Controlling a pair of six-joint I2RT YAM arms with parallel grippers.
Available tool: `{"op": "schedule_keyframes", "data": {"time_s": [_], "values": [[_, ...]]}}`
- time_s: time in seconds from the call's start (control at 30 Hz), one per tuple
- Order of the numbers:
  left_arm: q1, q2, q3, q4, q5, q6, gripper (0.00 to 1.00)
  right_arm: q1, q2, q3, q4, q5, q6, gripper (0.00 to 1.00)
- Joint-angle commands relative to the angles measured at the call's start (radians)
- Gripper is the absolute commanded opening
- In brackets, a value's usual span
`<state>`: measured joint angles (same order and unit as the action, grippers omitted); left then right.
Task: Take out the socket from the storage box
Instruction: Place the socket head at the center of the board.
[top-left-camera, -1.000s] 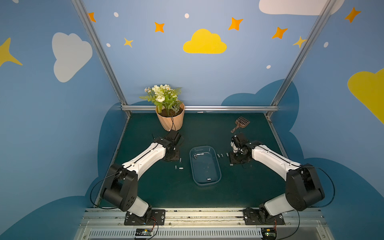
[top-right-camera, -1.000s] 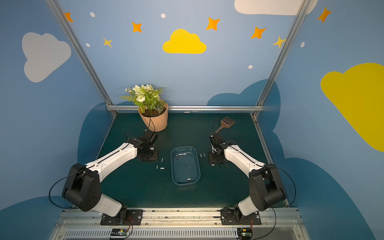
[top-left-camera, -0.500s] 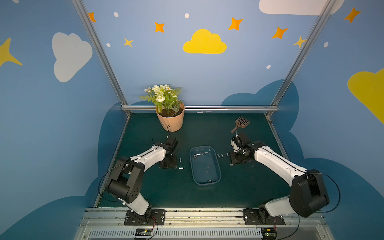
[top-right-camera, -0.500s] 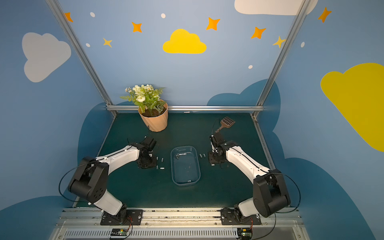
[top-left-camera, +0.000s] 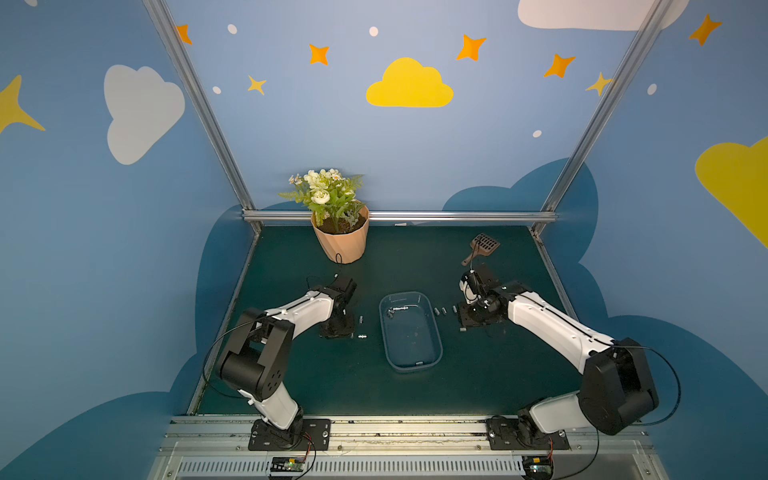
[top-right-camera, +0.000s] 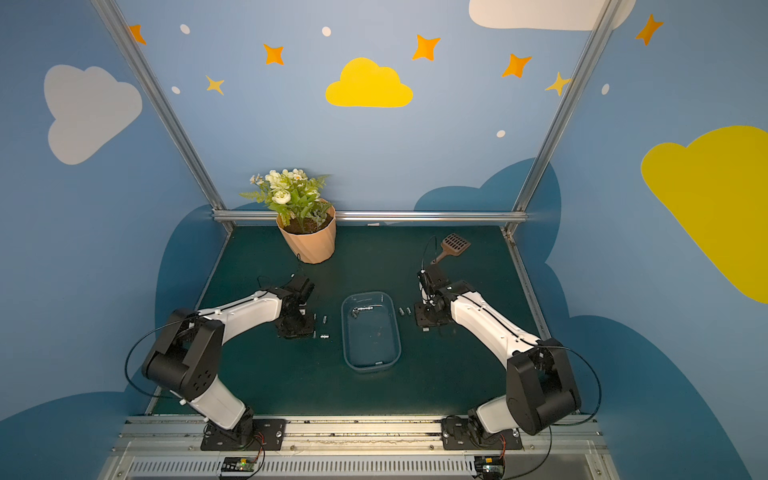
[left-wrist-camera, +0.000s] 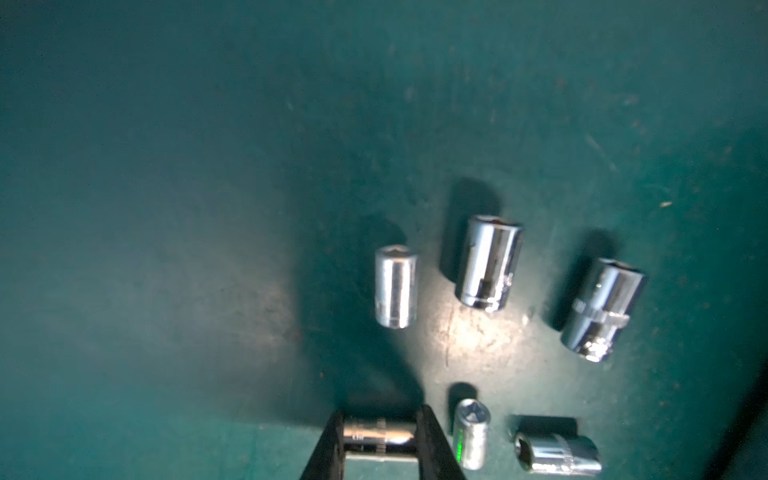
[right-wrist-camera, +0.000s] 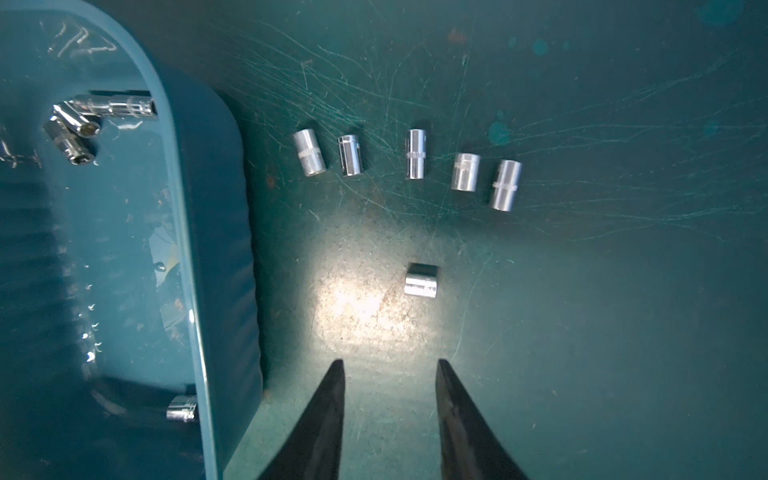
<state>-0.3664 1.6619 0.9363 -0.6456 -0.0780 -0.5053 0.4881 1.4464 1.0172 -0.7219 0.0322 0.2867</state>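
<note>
Dark green matting covers the bench (top-left-camera: 316, 374), seen from above in both top views. At the centre of the frame lies the storage box (top-left-camera: 411, 340), a shallow translucent bluish tub with rounded corners. Inside it, at the end nearest the top of the frame, a cluster of chrome sockets (top-left-camera: 394, 310) lies touching; the right wrist view shows three of them. One more small socket (right-wrist-camera: 182, 409) sits against the box's wall.

Just left of the box in the frame, the left end effector (left-wrist-camera: 380, 419) points down at the bench, its two black fingers clamped on a chrome held socket (left-wrist-camera: 378, 436) lying crosswise between them. Five loose sockets (left-wrist-camera: 488, 266) lie on the bench nearby.

Just right of the box, the right end effector (right-wrist-camera: 390, 362) has its fingers apart with nothing between them. Ahead of it a lone socket (right-wrist-camera: 421, 281) rests on the bench, and beyond that a row of five sockets (right-wrist-camera: 415, 160) lies side by side.

At upper centre-left stands a peach ribbed flowerpot (top-left-camera: 340, 243) with white flowers. At upper right lies a brown slotted scoop (top-left-camera: 482, 245).
</note>
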Motion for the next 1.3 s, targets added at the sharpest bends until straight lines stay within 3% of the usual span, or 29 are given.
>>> {"op": "schedule_keyframes", "data": {"time_s": [0.0, 0.33, 0.77, 1.27], "values": [[0.004, 0.036, -0.014, 0.003, 0.014, -0.003, 0.28, 0.008, -0.012, 0.03, -0.028, -0.009, -0.008, 0.37], [0.004, 0.005, -0.001, -0.015, 0.001, -0.006, 0.39, 0.008, -0.016, 0.033, -0.03, -0.011, -0.01, 0.37], [0.004, -0.065, 0.024, -0.058, -0.026, -0.004, 0.46, 0.011, -0.032, 0.05, -0.043, -0.012, -0.016, 0.37], [0.004, -0.173, 0.077, -0.124, -0.063, 0.009, 0.47, 0.09, -0.007, 0.116, -0.052, -0.017, -0.053, 0.37]]}}
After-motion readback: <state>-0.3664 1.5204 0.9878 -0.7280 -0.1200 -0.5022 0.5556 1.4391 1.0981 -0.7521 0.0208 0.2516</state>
